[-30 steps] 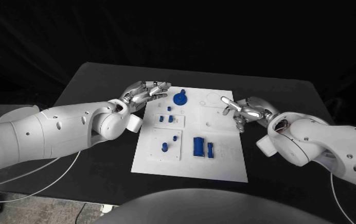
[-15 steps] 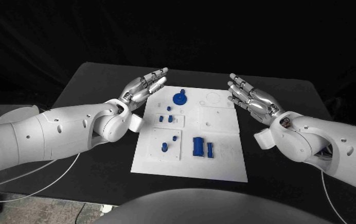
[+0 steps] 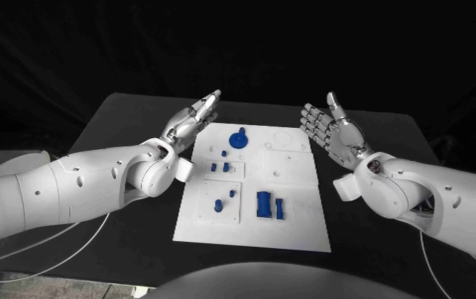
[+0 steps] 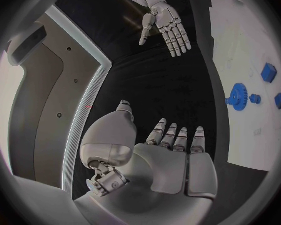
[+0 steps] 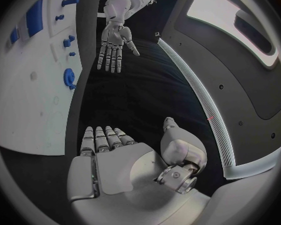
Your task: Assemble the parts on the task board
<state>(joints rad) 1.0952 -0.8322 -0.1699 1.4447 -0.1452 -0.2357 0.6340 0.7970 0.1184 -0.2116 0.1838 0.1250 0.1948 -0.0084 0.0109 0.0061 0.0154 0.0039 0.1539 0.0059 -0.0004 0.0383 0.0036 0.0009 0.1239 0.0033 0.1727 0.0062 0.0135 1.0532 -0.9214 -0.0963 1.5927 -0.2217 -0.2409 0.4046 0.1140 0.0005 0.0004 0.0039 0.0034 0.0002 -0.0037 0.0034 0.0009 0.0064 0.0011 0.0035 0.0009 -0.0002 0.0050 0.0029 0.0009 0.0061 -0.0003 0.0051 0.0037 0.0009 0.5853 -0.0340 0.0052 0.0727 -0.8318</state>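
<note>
Above the desk [image 3: 119,117], the left hand [image 3: 193,118] and right hand [image 3: 329,128] are being held flat and empty, flanking the task board [image 3: 298,209]. No blue parts [image 3: 266,204] are being gripped; they are lying on the board. Each reach is best being started from above one part, fingers apart.

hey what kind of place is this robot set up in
Probably a robotics lab or test cell: a black table against a dark backdrop, a white task board with small blue parts, and both hands, left and right, raised open.
</note>
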